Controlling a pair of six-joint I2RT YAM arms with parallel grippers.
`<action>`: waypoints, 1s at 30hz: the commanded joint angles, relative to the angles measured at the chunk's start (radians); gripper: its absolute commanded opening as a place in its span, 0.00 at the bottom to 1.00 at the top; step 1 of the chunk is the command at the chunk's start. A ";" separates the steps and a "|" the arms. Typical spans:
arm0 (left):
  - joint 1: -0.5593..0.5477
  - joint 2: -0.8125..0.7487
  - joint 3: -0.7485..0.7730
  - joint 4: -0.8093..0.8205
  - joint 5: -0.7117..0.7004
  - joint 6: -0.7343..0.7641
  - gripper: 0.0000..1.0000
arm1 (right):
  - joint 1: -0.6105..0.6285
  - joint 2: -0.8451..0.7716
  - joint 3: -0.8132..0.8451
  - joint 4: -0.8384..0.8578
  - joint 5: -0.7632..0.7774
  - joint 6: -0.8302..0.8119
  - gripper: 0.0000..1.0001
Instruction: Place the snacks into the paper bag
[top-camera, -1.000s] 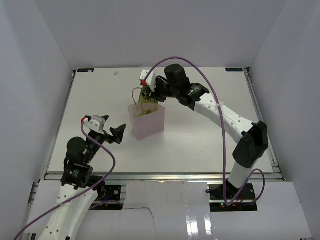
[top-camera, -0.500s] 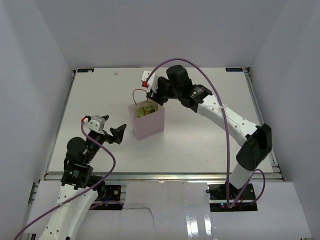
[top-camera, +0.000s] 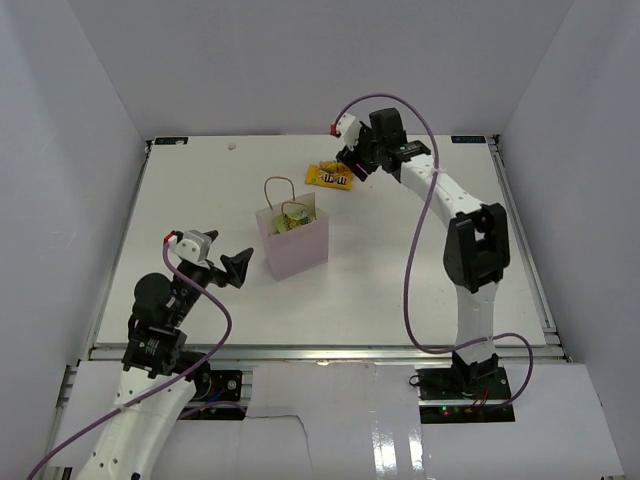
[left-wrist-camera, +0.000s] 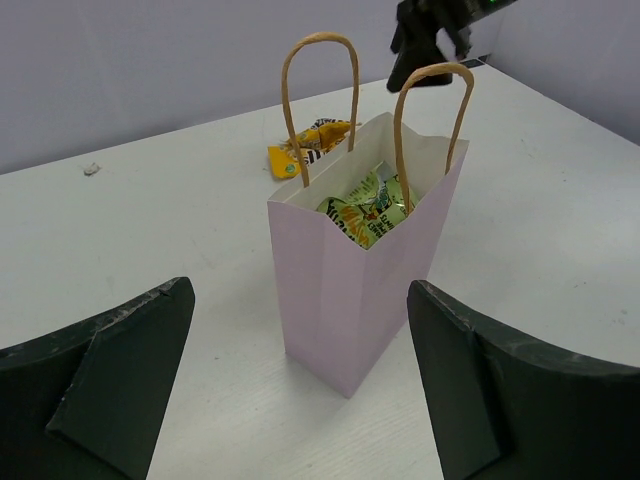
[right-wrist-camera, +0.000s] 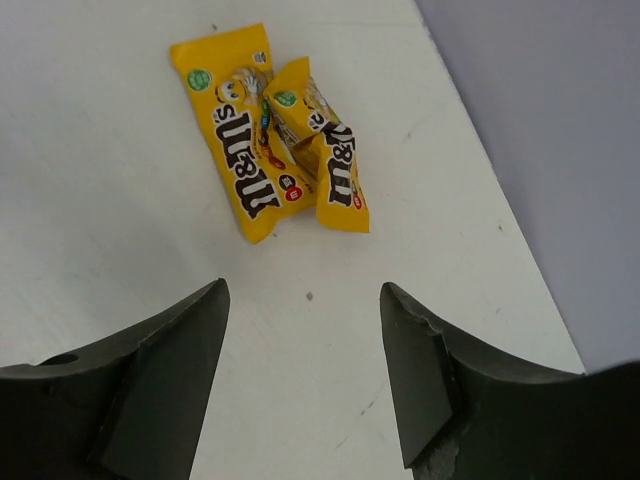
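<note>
The pale pink paper bag stands upright mid-table, its brown loop handles up; lime-green snacks show inside its mouth. Two yellow snacks with brown print lie on the table behind the bag, one partly over the other. My right gripper hangs open just right of these yellow packets, with nothing between its fingers. My left gripper stands open to the left of the bag, its fingers apart and not touching it.
The table's far edge runs close behind the yellow packets, with the grey wall beyond. A small pale scrap lies near the far edge. White enclosure walls stand on both sides of the table.
The right gripper let a green packet go into the bag, opened, and swung back and right to the yellow packets. The left arm stayed still.
</note>
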 joint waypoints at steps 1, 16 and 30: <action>0.003 0.024 -0.006 0.015 0.011 0.011 0.98 | 0.020 0.157 0.159 -0.021 0.085 -0.172 0.68; 0.031 0.055 -0.007 0.030 0.054 0.011 0.98 | 0.015 0.496 0.425 0.057 0.102 -0.309 0.55; 0.032 0.059 -0.010 0.031 0.056 0.011 0.98 | -0.002 0.584 0.452 0.118 0.163 -0.305 0.43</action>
